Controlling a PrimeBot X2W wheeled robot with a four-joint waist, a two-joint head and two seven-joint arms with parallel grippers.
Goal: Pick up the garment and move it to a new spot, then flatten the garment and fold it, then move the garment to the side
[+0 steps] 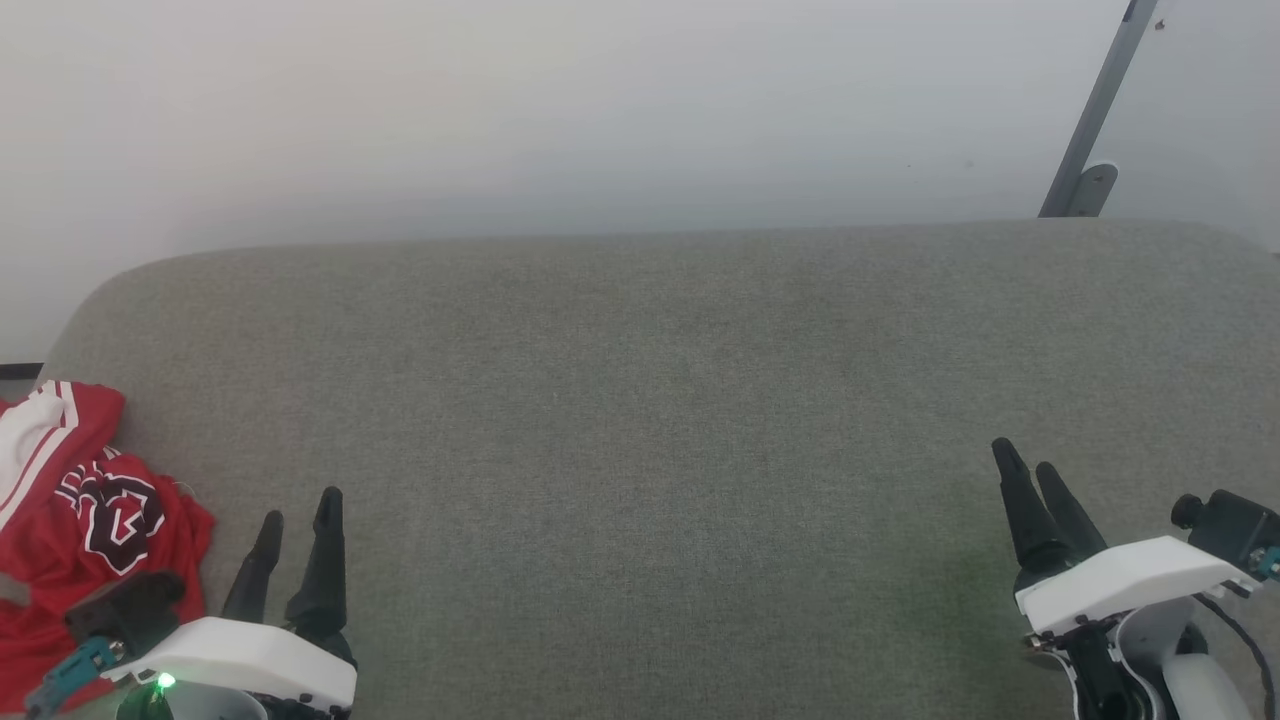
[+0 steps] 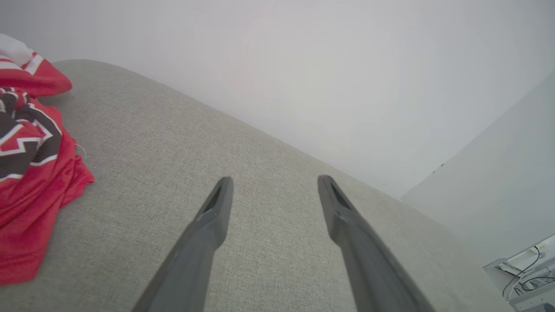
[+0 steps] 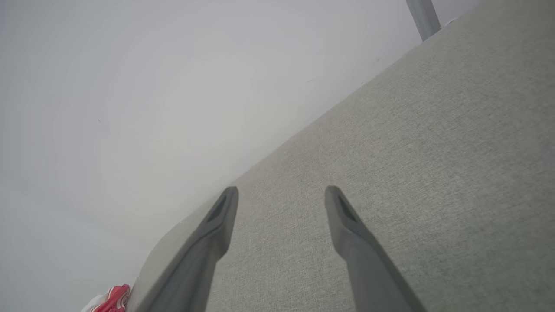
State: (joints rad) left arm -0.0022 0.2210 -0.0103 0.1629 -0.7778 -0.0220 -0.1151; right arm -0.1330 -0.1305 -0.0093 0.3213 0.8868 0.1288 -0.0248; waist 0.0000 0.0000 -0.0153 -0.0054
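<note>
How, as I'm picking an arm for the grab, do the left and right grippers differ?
The left gripper sits beside the crumpled garment; the right gripper is far across the grey cushion from it. In the head view the left's jaws look spread, the right's nearly together. Both are open and empty.

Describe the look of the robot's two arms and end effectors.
Left end effector: two long, dark, tapering fingers on a white housing with a lit green light, a black module and a teal connector beside it. Right end effector: matching dark fingers, a white shell, a black block and a thin black cable.
</note>
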